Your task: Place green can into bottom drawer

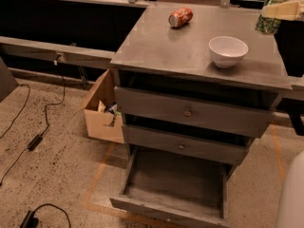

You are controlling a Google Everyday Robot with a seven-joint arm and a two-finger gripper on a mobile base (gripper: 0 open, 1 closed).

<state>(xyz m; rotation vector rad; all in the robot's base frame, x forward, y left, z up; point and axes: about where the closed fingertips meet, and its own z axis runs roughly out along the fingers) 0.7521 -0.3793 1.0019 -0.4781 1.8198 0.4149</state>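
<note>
The green can [268,25] is at the top right, held off the cabinet top near its back right corner. My gripper [278,9] reaches in from the right edge, and a pale finger [289,7] crosses the can's middle; it is shut on the can. The bottom drawer [175,182] is pulled out at the foot of the grey cabinet, far below and to the left of the can. Its bare grey floor holds nothing. The two knobbed drawers above it are closed.
A red can [180,17] lies on its side at the back of the cabinet top [161,46]. A white bowl [228,51] stands near its front right. A cardboard box [100,113] sits left of the cabinet. Cables [33,141] lie on the floor. My white body [292,198] shows at bottom right.
</note>
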